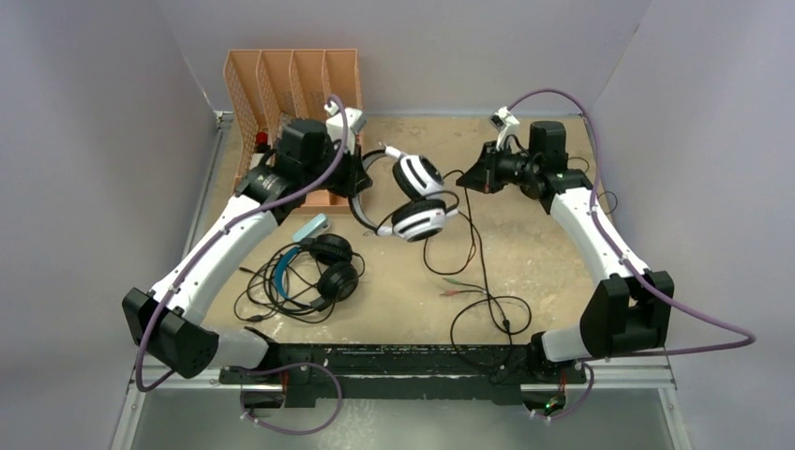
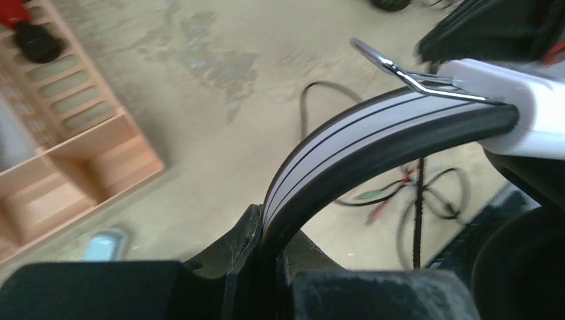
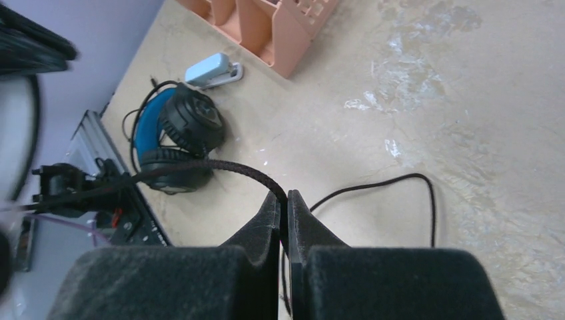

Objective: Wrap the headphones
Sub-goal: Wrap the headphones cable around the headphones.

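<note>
Peach plastic file rack [image 1: 291,84], all slots and lattice sides, is the big thing in your way. It sits at the far left of the sandy, blotchy table [image 1: 544,272], right behind your left arm. Your left fingers [image 2: 246,253] are clamped shut on the headband of the white-and-black headphones [image 1: 417,197]. The band is a smooth curved white strip with thin black lines and a dark rubbery edge, plus a shiny wire slider where it meets the cup. That headset is mid-table, in the far half, with round glossy cups.

Your right fingers [image 3: 266,220] are pinched tight on a thin black braided cable [image 3: 220,167], just right of the headset. More cord loops loose toward the near edge, where green and pink plugs [image 1: 459,286] lie.

The blue-banded headphones [image 1: 319,267] lie flat at near-left in their own cable tangle, with a small light-blue stapler-looking thing [image 1: 311,227] just beyond them. Something red and black [image 2: 26,27] sits in the rack.
</note>
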Robot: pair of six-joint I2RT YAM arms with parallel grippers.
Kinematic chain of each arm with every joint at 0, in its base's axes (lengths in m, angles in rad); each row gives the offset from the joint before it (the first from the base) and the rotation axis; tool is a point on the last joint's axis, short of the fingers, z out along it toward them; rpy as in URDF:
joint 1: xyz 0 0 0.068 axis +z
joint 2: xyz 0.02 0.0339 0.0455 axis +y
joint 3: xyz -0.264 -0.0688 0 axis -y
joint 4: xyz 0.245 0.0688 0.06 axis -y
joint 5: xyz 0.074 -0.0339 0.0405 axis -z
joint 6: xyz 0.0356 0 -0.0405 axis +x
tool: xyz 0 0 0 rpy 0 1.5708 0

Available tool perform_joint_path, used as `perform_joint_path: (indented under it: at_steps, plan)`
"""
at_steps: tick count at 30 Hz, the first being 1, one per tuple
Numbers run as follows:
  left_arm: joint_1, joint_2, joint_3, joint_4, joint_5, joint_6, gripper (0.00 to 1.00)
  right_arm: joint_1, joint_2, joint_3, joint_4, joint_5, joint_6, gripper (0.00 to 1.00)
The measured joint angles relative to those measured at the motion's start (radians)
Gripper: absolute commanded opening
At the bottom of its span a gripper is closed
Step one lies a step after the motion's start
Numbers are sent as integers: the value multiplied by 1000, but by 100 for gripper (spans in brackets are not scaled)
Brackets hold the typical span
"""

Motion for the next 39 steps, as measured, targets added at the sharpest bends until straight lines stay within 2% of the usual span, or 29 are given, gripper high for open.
perform_joint_path:
  at_steps: [9,17,22,25,30,33,39]
  plan:
    - [-126,-78,-261,44,-332,376,0,-2,67,85,-169,-185,-31,0]
    - [-245,-72,-279,155,-656,599,0,13,96,87,-199,-303,6,0]
    - [-301,-60,-311,254,-799,715,0,38,108,98,-105,-391,134,0]
    - [-306,-55,-343,323,-861,755,0,48,110,96,-19,-418,260,0]
    - [-327,-27,-352,460,-965,795,0,75,110,68,217,-447,514,0]
    - [-332,15,-352,531,-1037,787,0,127,109,51,346,-437,641,0]
    - [-340,143,-275,562,-1205,652,0,198,79,-25,412,-264,716,0]
